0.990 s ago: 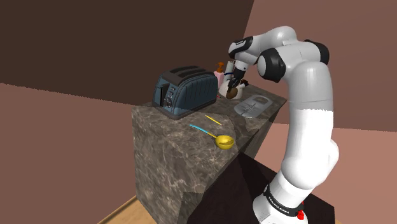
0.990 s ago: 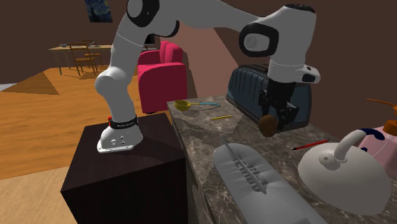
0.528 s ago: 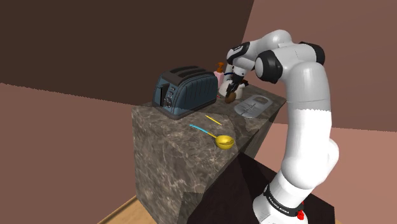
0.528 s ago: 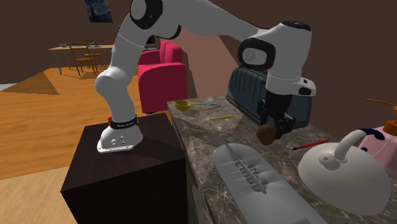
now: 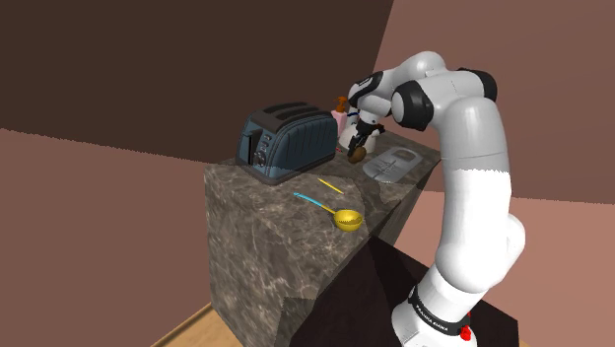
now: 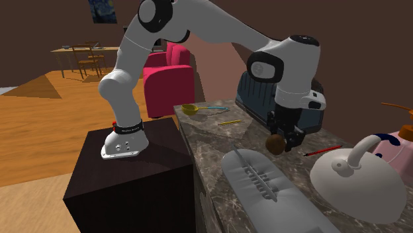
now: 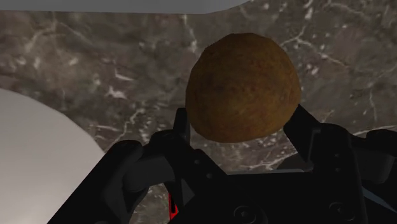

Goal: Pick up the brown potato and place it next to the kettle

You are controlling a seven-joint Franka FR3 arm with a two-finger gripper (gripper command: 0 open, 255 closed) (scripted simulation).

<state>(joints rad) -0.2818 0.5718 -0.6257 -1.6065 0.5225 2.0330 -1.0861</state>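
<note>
Brown potato [image 7: 242,86] pinched tight in my gripper [image 6: 278,139], black fingers [image 7: 315,140] on either side. I'm holding it low over the marbled stone counter [image 6: 218,142], beside the dark toaster [image 6: 258,93], with the pale grey kettle [image 6: 357,182] near but not touching. Whether it rests on the stone, I can't tell.

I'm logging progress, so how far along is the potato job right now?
Done: the pickup; the pincer is clasped on the brown potato. In hand: the potato hangs low over the counter, between toaster and pale kettle. Left: setting it down beside the kettle and letting go.
</note>
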